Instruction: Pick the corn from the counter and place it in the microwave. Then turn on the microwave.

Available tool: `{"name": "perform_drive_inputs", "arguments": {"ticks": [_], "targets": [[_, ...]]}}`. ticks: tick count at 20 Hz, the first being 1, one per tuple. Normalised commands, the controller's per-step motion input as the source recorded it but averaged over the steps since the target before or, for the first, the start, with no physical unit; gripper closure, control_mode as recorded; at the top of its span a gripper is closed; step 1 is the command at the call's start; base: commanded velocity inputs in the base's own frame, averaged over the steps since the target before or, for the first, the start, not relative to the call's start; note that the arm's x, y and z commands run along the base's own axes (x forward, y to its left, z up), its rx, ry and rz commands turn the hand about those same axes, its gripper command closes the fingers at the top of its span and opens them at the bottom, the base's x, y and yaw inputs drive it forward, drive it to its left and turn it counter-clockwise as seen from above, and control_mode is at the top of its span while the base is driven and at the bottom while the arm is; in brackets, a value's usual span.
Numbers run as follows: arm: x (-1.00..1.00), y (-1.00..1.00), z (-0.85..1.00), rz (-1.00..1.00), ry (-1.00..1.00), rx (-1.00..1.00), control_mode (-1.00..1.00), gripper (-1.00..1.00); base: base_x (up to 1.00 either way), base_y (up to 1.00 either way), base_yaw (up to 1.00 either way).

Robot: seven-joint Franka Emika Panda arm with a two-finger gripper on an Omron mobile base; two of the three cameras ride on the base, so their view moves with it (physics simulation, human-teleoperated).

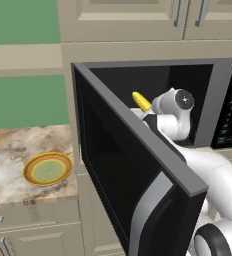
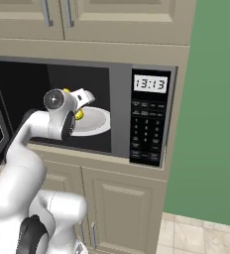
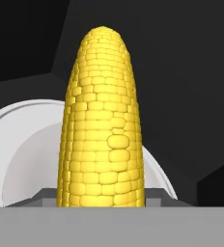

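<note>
The yellow corn (image 3: 103, 130) stands up between my gripper's fingers, close in front of the hand camera. My gripper (image 2: 82, 101) is shut on it inside the black microwave (image 2: 119, 89), just above the white turntable plate (image 2: 97, 121). From the left, the corn (image 1: 141, 101) sticks out past my wrist, within the cavity. The microwave door (image 1: 138, 165) hangs wide open to the left. The marbled counter (image 1: 13, 145) lies lower left.
A yellow-rimmed green plate (image 1: 47, 169) sits on the counter. The button panel (image 2: 147, 131) with its clock is on the microwave's right side. Beige cabinets stand above and below. The open door's edge is close beside my arm.
</note>
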Motion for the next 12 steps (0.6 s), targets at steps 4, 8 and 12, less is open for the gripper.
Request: {"name": "perform_drive_inputs", "arguments": {"ticks": [4,8,12], "targets": [[0.32,0.09,-0.12,-0.01,0.04,0.0,-1.0,1.0,0.0,0.0,0.0],[0.26,0.06,-0.14,-0.01,0.01,0.0,-1.0,1.0,0.0,0.0,0.0],[0.19,0.04,-0.18,-0.02,0.0,0.0,-1.0,1.0,0.0,0.0,0.0]]}}
